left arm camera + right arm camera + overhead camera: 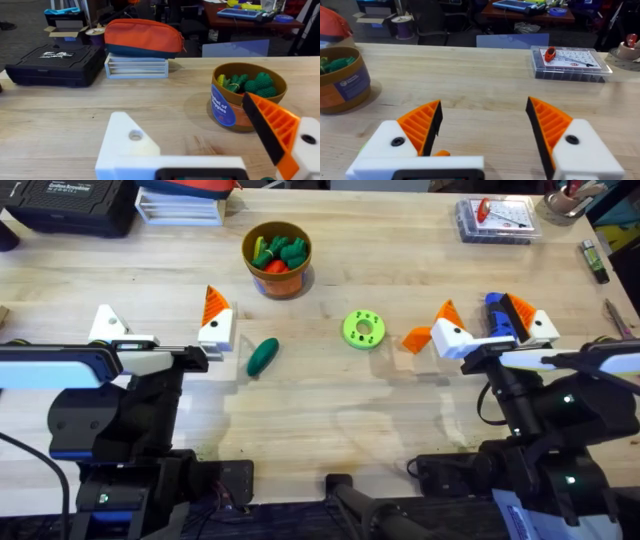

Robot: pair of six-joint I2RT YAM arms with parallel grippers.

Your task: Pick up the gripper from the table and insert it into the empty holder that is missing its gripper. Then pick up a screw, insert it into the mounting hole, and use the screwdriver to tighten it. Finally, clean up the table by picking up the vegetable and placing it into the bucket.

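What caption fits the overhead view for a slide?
Start state: left gripper missing one orange tip, loose gripper beside green disc, vegetable near bucket.

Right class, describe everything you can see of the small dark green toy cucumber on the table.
The cucumber is a small, dark green, smooth oblong. It lies tilted on the bare wooden table, just right of the left end effector and below the bucket. Nothing appears to touch it but the table.

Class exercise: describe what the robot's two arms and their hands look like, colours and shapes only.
Both arms are black with white-and-blue upper links and black cables. The right hand has two white triangular fingers with orange ribbed pads. The left hand has one orange pad; its other finger, the holder, is all white.
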